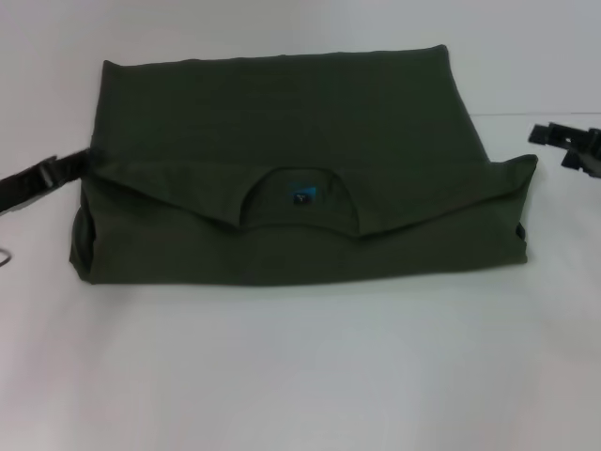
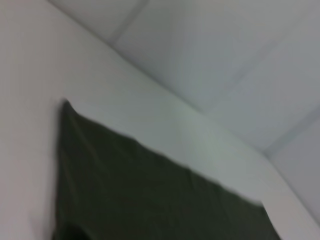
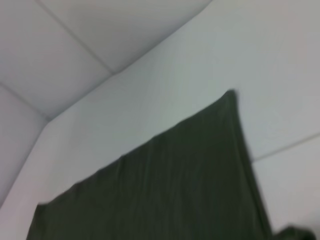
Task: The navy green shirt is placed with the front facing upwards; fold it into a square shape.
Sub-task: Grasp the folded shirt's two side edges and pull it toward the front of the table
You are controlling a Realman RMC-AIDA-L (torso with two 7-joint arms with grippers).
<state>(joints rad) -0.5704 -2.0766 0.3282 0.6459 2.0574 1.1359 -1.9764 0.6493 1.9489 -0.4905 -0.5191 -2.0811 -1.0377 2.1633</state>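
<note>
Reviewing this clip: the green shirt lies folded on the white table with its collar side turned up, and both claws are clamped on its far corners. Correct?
Not quite. The navy green shirt is folded on the white table, collar label up, but neither claw is on its far corners. In the head view the left claw sits at the shirt's left edge, and the right claw is off the cloth.

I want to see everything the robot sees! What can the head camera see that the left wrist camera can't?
Only the head view shows the collar opening with its small blue label, the left claw at the shirt's left edge and the right claw off to its right. Unlike the head view, the left wrist view shows a pale wall beyond the white table. Both show the navy green shirt.
</note>
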